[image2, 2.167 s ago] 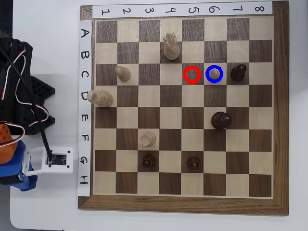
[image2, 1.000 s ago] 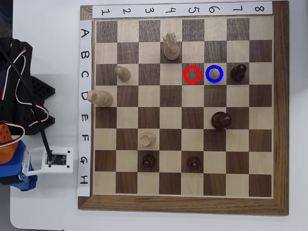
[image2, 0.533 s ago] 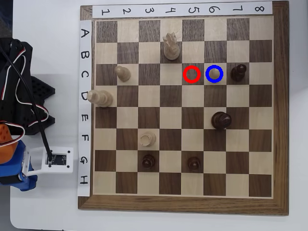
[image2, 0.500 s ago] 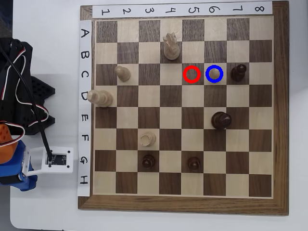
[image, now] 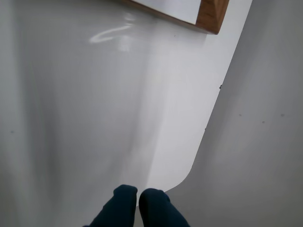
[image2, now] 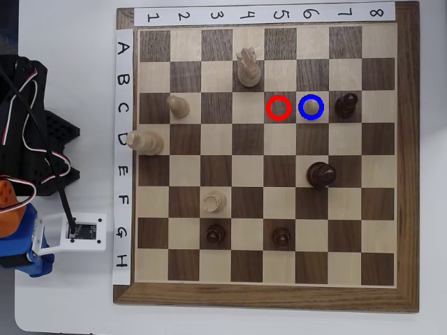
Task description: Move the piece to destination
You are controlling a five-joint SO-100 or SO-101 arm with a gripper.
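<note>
In the overhead view the piece (image2: pixel 311 107), a small pale pawn, stands inside the blue ring on the destination (image2: pixel 302 98), the light square at row C, column 6. The red ring (image2: pixel 278 107) on the dark square beside it holds nothing. In the wrist view my gripper (image: pixel 138 201) shows two dark blue fingertips (image: pixel 120 203) pressed together, shut and empty, over the bare white table well away from the board. The arm's blue and orange body (image2: pixel 14 234) shows at the overhead view's left edge.
Dark pawns (image2: pixel 346 105) (image2: pixel 215 234) (image2: pixel 281 238), a bigger dark piece (image2: pixel 320 174) and pale pieces (image2: pixel 246 66) (image2: pixel 179 107) (image2: pixel 145 142) (image2: pixel 214 202) stand on the board. A board corner (image: pixel 213 16) and the table's rounded edge (image: pixel 189 170) show in the wrist view. A black base with cables (image2: pixel 31 132) sits left.
</note>
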